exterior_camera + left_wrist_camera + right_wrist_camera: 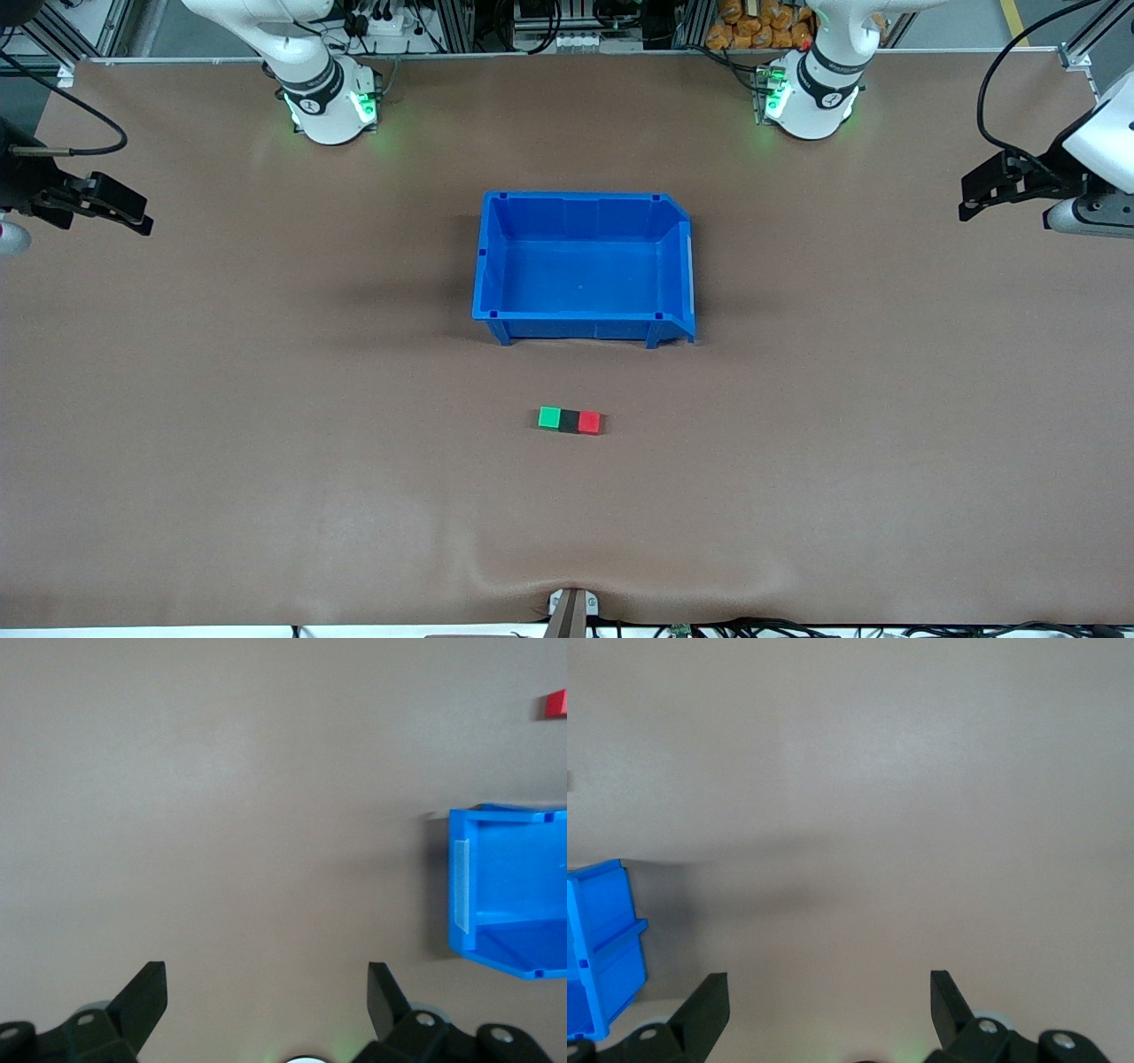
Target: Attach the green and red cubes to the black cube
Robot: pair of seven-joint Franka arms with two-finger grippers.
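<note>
Green cube [549, 417]: on the table [266, 399], nearest the front camera together with the other two cubes; it sits at the end of the row toward the right arm's end of the table, touching the black cube.
Black cube [569, 421]: in the middle of the row, between the green and red cubes and touching both.
Red cube [589, 423]: at the end of the row toward the left arm's end of the table, touching the black cube; its edge also shows in the left wrist view [556, 703].
Blue bin [585, 266]: farther from the front camera than the cube row, near the middle of the table, nothing inside it; a corner shows in each wrist view [505, 904] [598, 948].
Left gripper [974, 197]: up over the left arm's end of the table, well apart from the cubes and bin; fingers spread wide with nothing between them [266, 997].
Right gripper [128, 213]: up over the right arm's end of the table, well apart from the cubes; fingers likewise spread, holding nothing [828, 1001].
</note>
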